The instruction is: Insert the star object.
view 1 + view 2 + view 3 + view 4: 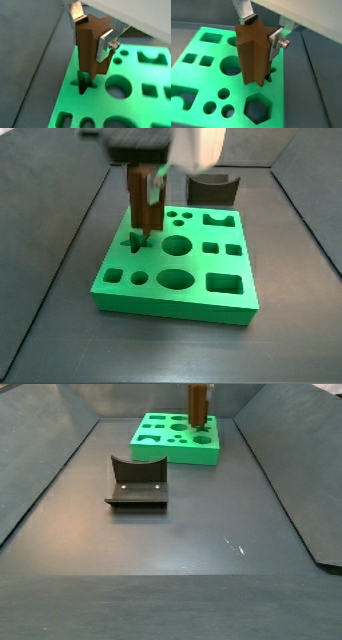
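Clearly the hand point(262, 31) is clamped on the slim, upright, dark-brown ridged star object point(253, 55): in both wrist views a flat silver finger point(105, 43) presses one side of the peg's upper part and the other finger point(243, 11) presses the opposite side. The hand hangs over the bright green block with many shaped holes point(137, 100), near one of its edges. In a wrist view the star object point(89, 47) stands upright with its lower end at the mouth of a star-shaped hole point(84, 85) in the green block; how deep it sits I cannot tell. In a side view the star object point(142, 200) rises from the block's point(181, 278) edge beside a large round hole point(175, 246). A dark grey block with a curved notch point(210, 186) stands on the dark tabletop point(80, 328) just behind the green block. In a side view a dark L-shaped fixture point(136, 483) stands on the tabletop point(187, 574), well apart from the green block point(178, 439).
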